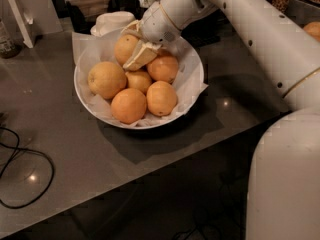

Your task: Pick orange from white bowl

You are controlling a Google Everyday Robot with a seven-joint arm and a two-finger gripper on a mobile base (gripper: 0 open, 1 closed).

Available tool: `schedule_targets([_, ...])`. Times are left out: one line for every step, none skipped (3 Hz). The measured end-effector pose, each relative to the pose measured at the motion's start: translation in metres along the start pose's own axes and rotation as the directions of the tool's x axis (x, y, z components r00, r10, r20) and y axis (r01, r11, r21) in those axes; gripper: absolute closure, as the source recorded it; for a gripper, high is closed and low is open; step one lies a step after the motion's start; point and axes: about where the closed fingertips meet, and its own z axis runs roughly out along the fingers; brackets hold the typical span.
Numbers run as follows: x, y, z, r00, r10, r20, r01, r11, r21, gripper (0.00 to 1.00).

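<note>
A wide white bowl [192,96] lined with crinkled white paper sits on the grey table and holds several yellow-orange fruits. My gripper [129,48] reaches down from the upper right into the back of the bowl. Its cream fingers [141,56] sit on either side of the rear orange [122,45], pressed against it. That orange still rests among the others. A large orange [106,79] lies at the left, and two more [129,105] lie at the front.
A small white lidded dish [112,21] stands just behind the bowl. A black cable [25,179] loops on the table at the left. Another orange [312,30] lies at the far right. My white arm and base [285,174] fill the right side.
</note>
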Motion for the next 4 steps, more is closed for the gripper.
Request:
schedule_targets([-0.014,0.008,-0.006,1.0,-0.021,0.009,0.021,0.9992,0.035,1.0])
schedule_targets([-0.065,0.028,-0.025,0.992,-0.123,0.012,0.121,0.9849,0.124,1.0])
schedule_targets([-0.113,0.044,-0.045,0.976,-0.219,0.007,0.213,0.9566,0.199,1.0])
schedule_targets([-0.148,0.064,-0.072,0.964,-0.267,-0.003,0.259,0.931,0.257,1.0])
